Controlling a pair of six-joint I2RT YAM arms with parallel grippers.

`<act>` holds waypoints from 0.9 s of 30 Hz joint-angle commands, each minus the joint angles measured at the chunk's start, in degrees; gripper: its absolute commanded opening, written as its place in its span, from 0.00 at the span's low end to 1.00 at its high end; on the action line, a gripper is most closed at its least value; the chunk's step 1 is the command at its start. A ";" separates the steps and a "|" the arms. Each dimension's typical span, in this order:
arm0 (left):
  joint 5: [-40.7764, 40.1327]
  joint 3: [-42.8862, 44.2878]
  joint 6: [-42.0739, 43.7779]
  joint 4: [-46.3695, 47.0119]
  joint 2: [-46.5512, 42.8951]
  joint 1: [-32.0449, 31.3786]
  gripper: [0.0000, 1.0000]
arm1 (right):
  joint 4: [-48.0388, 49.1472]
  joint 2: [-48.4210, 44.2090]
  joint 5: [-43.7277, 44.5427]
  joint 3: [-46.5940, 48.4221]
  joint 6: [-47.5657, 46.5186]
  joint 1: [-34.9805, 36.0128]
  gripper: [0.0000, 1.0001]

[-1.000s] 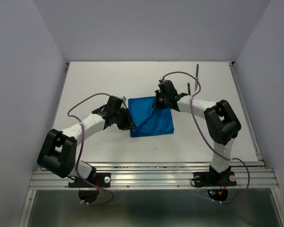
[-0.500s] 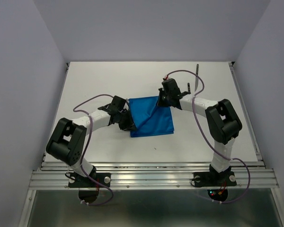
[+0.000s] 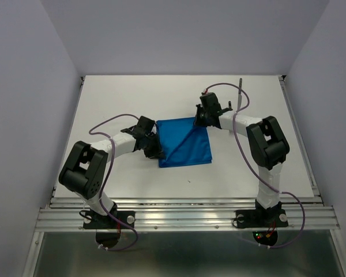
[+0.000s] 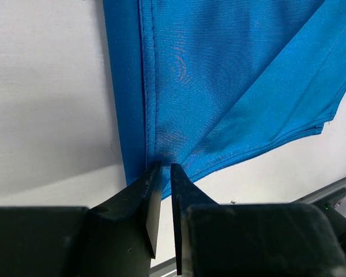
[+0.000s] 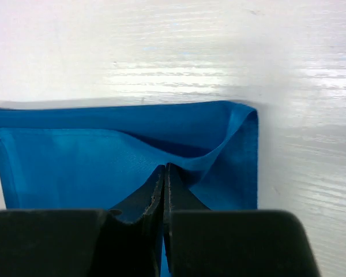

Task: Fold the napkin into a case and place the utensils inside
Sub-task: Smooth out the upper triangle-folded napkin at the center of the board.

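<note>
Left pincer point(image 4: 165, 168) pinches the hem of the napkin point(image 4: 230, 75), right pincer point(image 5: 164, 170) is clamped on its raised flap; I'd carry that flap over low, hem pinned, edges square.

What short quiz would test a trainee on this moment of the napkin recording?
1. True or false: the right gripper hangs open, clear of the napkin.
2. Where does the left gripper pinch the napkin? A. its far right corner; B. its left edge, close to the near corner; C. nowhere.
3. What lies on the table beyond the right arm, outside the napkin?
Key: 1. False: it is shut on a raised fold of the napkin. 2. B. 3. A slim utensil.
</note>
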 commanded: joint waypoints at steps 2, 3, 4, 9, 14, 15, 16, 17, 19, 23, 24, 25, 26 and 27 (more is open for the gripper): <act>-1.79 1.13 0.93 -0.87 0.12 -0.27 0.23 | 0.28 1.09 0.61 3.08 -1.29 -1.39 0.03; -1.79 1.13 0.93 -0.87 0.30 -0.27 0.23 | 0.28 1.00 0.52 3.08 -1.38 -1.91 0.03; -1.79 1.13 1.02 -0.87 0.39 -0.27 0.23 | 0.28 1.09 0.52 3.26 -1.38 -1.91 0.03; -1.70 1.13 1.11 -0.60 1.00 -0.27 0.23 | 0.28 1.35 0.69 3.70 -1.55 -2.44 0.03; -1.70 1.04 1.19 -0.60 1.00 -0.27 0.23 | 0.28 0.74 1.66 3.79 -1.64 -2.44 0.03; -1.70 1.04 1.20 -0.60 0.92 -0.27 0.23 | 0.28 0.39 1.92 3.70 -1.55 -2.44 0.04; -1.70 1.04 1.20 -0.60 1.00 -0.27 0.23 | 0.28 0.38 2.01 3.70 -1.55 -2.96 0.03; -1.70 1.04 1.20 -0.60 0.92 -0.27 0.23 | 0.28 0.30 2.27 3.79 -1.55 -2.97 0.03; -1.70 1.04 1.20 -0.60 0.83 -0.27 0.23 | 0.28 -0.05 2.28 3.88 -1.47 -3.50 0.04; -1.70 1.04 1.20 -0.60 0.83 -0.18 0.23 | 0.37 -0.06 2.37 4.05 -1.47 -4.02 0.04; -1.70 1.04 1.28 -0.60 0.83 -0.27 0.23 | 0.28 -0.06 2.36 4.05 -1.38 -4.02 0.04; -1.70 1.04 1.28 -0.60 0.83 -0.27 0.23 | 0.28 -0.06 2.36 3.96 -1.29 -4.55 0.04; -1.61 1.04 1.28 -0.60 0.92 -0.27 0.23 | 0.28 -0.14 2.19 3.96 -1.29 -4.55 0.04; -1.61 1.04 1.28 -0.52 0.92 -0.27 0.23 | 0.28 -0.14 2.19 3.79 -1.29 -4.55 0.04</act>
